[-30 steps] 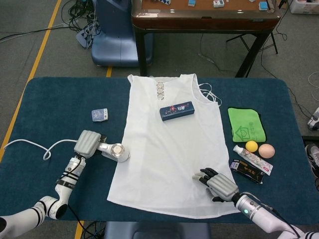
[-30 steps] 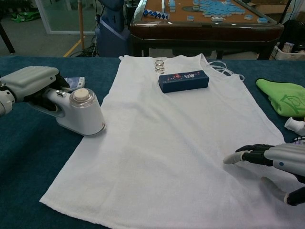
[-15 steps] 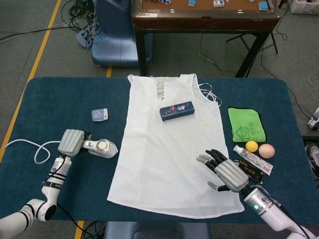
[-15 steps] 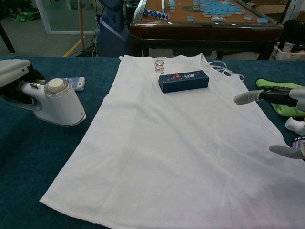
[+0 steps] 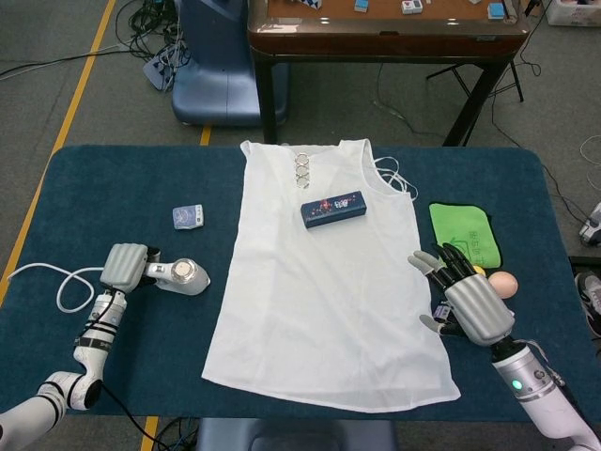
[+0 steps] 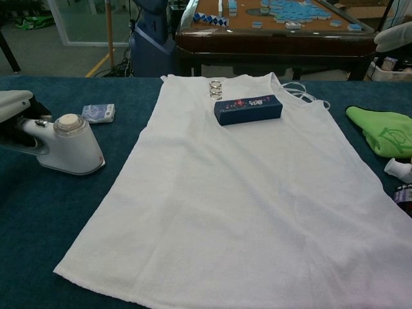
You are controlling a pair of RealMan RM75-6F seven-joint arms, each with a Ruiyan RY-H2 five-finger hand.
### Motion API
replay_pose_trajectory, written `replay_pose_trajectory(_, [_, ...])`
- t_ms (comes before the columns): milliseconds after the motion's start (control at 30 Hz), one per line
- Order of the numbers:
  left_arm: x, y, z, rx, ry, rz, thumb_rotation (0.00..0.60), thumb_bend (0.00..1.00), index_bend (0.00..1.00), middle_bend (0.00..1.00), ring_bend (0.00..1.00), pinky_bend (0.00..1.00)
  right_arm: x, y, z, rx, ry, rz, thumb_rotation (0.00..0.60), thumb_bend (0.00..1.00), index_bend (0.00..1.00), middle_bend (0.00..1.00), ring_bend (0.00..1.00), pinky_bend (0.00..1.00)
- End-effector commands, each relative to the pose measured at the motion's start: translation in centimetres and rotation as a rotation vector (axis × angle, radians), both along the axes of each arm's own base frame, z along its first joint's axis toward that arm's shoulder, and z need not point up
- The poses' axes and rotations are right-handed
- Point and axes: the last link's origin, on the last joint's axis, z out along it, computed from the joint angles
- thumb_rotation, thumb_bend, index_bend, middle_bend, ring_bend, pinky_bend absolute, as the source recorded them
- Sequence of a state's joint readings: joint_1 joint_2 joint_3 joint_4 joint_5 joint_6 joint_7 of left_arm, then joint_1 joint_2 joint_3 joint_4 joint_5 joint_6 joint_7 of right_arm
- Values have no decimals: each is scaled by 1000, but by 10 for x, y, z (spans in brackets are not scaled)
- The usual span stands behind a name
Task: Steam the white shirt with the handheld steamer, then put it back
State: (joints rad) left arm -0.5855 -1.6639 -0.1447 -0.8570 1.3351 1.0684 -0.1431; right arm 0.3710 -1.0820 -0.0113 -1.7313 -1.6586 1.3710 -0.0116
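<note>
Since the earlier frames I have drawn the steamer (image 5: 183,275) leftward off the shirt (image 5: 324,282); it now stands on bare bench (image 5: 122,188) at the left of the frame, well clear of the shirt's left edge. My left robot hand (image 5: 125,266) still grips its handle. The right robot hand (image 5: 468,299) has lifted off the shirt's lower right part and now hovers with fingers spread, holding nothing, over the shirt's right edge; in the chest view only a pale bit shows at the upper right corner.

The steamer's long axis runs left to right across the head view, handle toward the left edge, head toward the shirt. In the chest view its round cap (image 6: 68,123) faces up. A white cord (image 5: 56,282) trails from the handle end.

The shirt lies flat, long axis running top to bottom of the frame, neckline at the top. A dark blue box (image 5: 333,209) rests on its upper part; its print is too small for me to read. The green cloth (image 5: 463,233) at the right carries a pale outline mark, no legible words.
</note>
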Motion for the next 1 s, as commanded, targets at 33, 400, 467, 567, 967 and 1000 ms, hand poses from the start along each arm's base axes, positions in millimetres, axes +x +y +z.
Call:
replay_pose_trajectory(33, [0, 0, -2, -9, 1, -1, 600, 202, 615, 676, 625, 723, -2, 1, 0, 7, 3, -9, 600, 207, 79, 135, 14, 38])
replay_pose_trajectory(400, [2, -6, 0, -46, 3, 28, 600, 162, 99, 202, 175, 428, -4, 2, 1, 21, -3, -10, 600, 207, 79, 135, 14, 25])
replay_pose_trajectory(467, [4, -9, 1, -57, 0, 33, 600, 150, 38, 140, 126, 381, -4, 1, 1, 23, -4, -10, 600, 207, 79, 134, 14, 25])
replay_pose_trajectory(567, [8, -13, 3, -75, 11, 41, 600, 132, 0, 66, 59, 314, -5, 0, 2, 24, -9, -13, 600, 207, 79, 135, 14, 24])
replay_pose_trajectory(967, [14, -27, 20, -69, -23, 87, 600, 112, 0, 0, 4, 220, -19, -4, 12, 0, -27, -61, 600, 207, 79, 135, 14, 18])
replay_pose_trajectory(1000, [14, -28, 21, -60, -27, 90, 600, 113, 0, 0, 4, 213, -20, -4, 13, -4, -28, -68, 600, 207, 79, 135, 14, 18])
